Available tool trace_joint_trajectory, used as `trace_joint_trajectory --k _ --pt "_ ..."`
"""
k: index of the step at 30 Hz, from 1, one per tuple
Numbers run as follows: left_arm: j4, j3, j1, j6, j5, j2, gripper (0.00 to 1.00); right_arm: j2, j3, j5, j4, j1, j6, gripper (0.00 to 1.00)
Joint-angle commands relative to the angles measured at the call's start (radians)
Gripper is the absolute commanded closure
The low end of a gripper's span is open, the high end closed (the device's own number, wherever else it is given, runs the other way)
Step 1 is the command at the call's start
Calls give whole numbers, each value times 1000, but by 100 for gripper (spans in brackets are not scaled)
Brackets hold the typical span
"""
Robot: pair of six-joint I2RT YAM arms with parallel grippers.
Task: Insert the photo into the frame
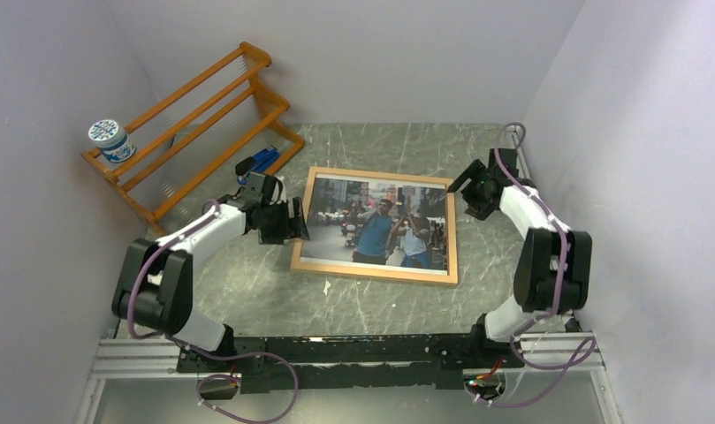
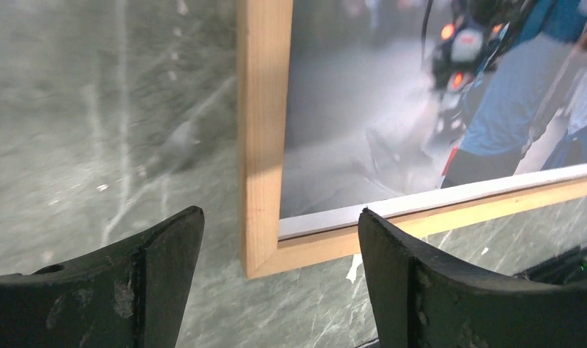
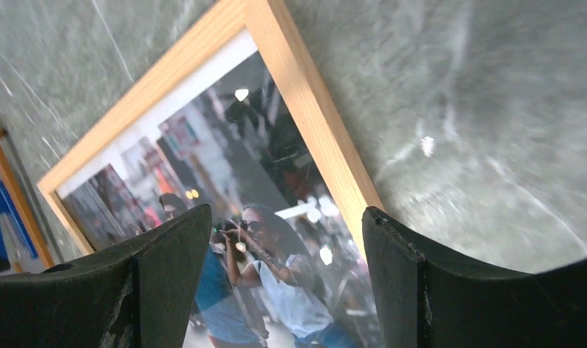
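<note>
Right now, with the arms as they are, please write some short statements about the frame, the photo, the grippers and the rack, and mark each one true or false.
1. The photo lies inside the frame, picture side up. True.
2. The left gripper is shut on the frame. False: it is open and holds nothing, at the frame's near left corner.
3. A white and blue tub stands on the wooden rack. True.
4. The right gripper is at the frame's near left corner. False: it is open by the far right corner.
5. The frame stands upright against the wall. False: it lies flat on the table.
</note>
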State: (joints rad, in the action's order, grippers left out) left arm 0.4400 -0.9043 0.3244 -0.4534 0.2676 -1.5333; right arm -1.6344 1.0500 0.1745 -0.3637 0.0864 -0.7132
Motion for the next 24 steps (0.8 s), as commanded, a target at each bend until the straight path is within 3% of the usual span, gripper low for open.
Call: trace_joint_trajectory --k 1,6,15,17,24 --pt "77 -62 -2 -19 -136 137 17 229 21 -220 -121 1 -44 20" --pt "136 -88 -2 -9 -137 308 18 480 23 -334 -317 -8 -37 18" --pt "330 -204 -2 51 -302 666 16 841 148 -494 -703 -12 -47 12" --pt "409 -254 -2 48 -331 733 16 882 223 -496 -779 -11 -50 7" --pt "622 -380 -2 40 -440 901 15 913 470 -490 -996 -11 -61 3"
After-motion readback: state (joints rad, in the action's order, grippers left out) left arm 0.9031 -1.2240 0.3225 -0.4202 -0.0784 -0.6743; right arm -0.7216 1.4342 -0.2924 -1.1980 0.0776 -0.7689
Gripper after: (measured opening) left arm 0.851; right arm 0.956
